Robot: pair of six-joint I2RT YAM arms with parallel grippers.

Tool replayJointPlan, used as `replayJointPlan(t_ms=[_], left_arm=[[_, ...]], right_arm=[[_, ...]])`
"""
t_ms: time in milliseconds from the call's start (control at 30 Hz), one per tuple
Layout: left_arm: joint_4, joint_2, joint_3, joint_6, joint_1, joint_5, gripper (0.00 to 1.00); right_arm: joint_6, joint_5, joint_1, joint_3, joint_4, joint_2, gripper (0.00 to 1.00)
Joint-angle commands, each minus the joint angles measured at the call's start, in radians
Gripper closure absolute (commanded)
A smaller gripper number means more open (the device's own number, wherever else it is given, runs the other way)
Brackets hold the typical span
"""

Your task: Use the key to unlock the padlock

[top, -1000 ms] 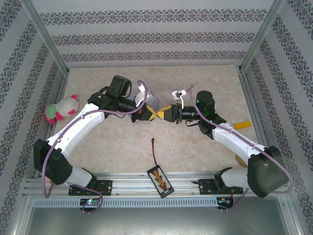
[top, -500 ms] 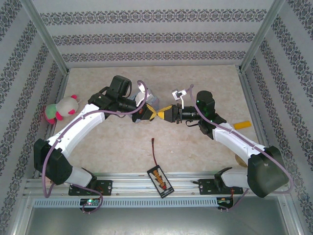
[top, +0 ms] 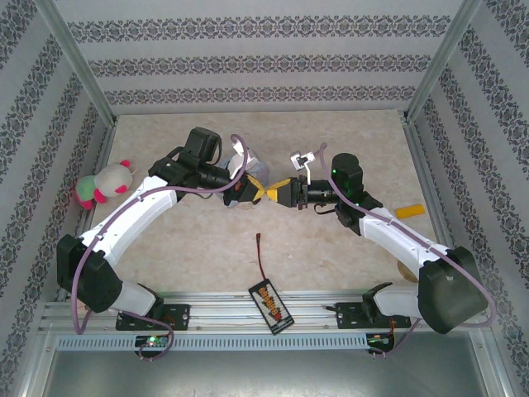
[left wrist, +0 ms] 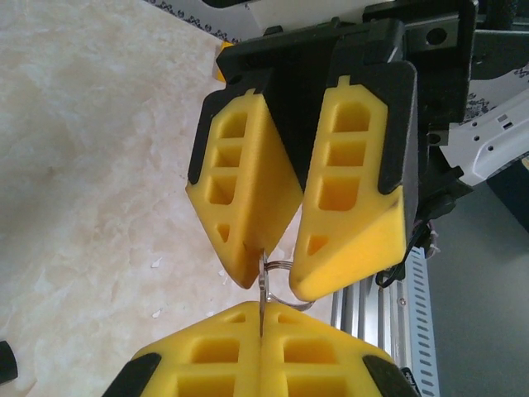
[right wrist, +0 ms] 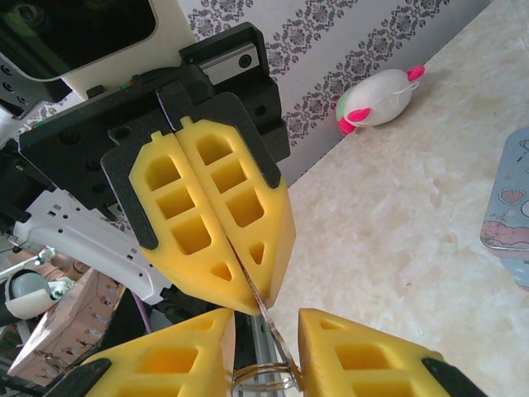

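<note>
Hovering above worktop (top: 248, 248): left tool (left wrist: 260, 318) clamped together on key (left wrist: 261, 289) blade; long axis points straight into right tool (right wrist: 266, 327), fingers apart around ring (right wrist: 264, 379), grip unclear.

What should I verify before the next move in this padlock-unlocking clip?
1. Left gripper shut on the key: ok.
2. Right gripper jaws parted with the key ring between them; firm hold on it: cannot tell.
3. Padlock placed to receive the key: cannot tell.
4. Pale-blue tin lies flat on the table, apart from the fingers: ok.
5. Thin red wire lies nearer the bases, apart from both grippers: ok.
</note>
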Motion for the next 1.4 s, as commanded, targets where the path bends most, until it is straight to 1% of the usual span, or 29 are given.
replayJointPlan(t_ms=[0, 67, 200, 533, 633, 667, 733, 800, 867, 1000, 1133, 1267, 1367], left_arm=[[0.063, -0.024, -0.018, -0.030, 0.021, 0.014, 1.00], [0.071, -0.021, -0.019, -0.037, 0.022, 0.022, 1.00], [0.073, -0.015, -0.019, -0.042, 0.027, 0.020, 1.00], [0.096, -0.021, -0.029, -0.065, 0.037, 0.024, 1.00], [0.101, -0.016, -0.029, -0.071, 0.039, 0.026, 1.00], [0.103, -0.016, -0.029, -0.073, 0.040, 0.030, 1.00], [0.110, -0.013, -0.030, -0.078, 0.040, 0.039, 1.00], [0.110, -0.010, -0.029, -0.080, 0.039, 0.054, 1.00], [0.099, -0.005, -0.025, -0.072, 0.039, 0.065, 1.00], [0.047, 0.005, -0.009, -0.043, 0.038, 0.075, 1.00], [0.033, 0.004, -0.009, -0.035, 0.039, 0.075, 1.00], [0.032, 0.002, -0.012, -0.035, 0.040, 0.079, 1.00], [0.027, 0.002, -0.012, -0.032, 0.040, 0.082, 1.00]], right_arm=[[-0.023, -0.023, 0.001, -0.013, 0.002, 0.001, 0.72], [-0.025, -0.019, -0.001, -0.015, 0.002, 0.001, 0.73], [-0.028, -0.013, -0.005, -0.021, 0.000, 0.001, 0.78], [-0.026, -0.013, -0.017, -0.037, 0.002, -0.016, 0.79], [-0.027, -0.015, -0.016, -0.037, 0.002, -0.016, 0.84], [-0.026, -0.015, -0.016, -0.037, 0.003, -0.016, 0.84], [-0.025, -0.014, -0.015, -0.035, 0.006, -0.018, 0.82], [-0.023, -0.013, -0.012, -0.032, 0.010, -0.020, 0.75], [-0.024, -0.011, -0.011, -0.028, 0.010, -0.021, 0.72], [-0.029, -0.009, -0.012, -0.016, 0.009, -0.018, 0.72], [-0.032, -0.012, -0.011, -0.002, 0.011, -0.003, 0.72], [-0.030, -0.019, -0.010, 0.008, 0.014, 0.009, 0.66], [-0.030, -0.020, -0.010, 0.015, 0.014, 0.013, 0.66]])
